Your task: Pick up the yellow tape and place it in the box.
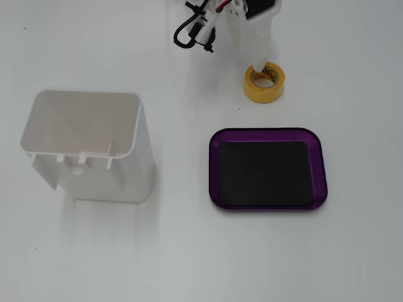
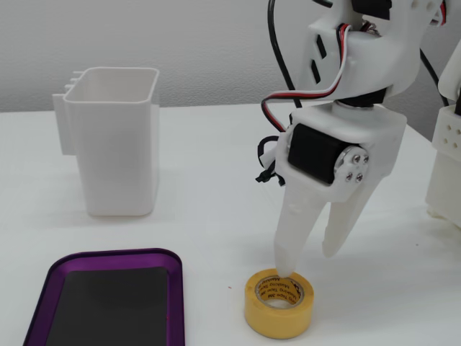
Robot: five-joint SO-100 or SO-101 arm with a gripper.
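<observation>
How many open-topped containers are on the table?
2: the white container at the left of the top-down fixed view, and the purple box at its lower right, below the yellow tape.

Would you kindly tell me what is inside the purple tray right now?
Only its black liner shows inside the box; the yellow tape sits outside on the table. Whatever lies beneath the liner is covered.

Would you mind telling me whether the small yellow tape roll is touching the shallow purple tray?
Apart. In both fixed views, bare white table separates the small yellow tape roll from the shallow purple tray.
</observation>
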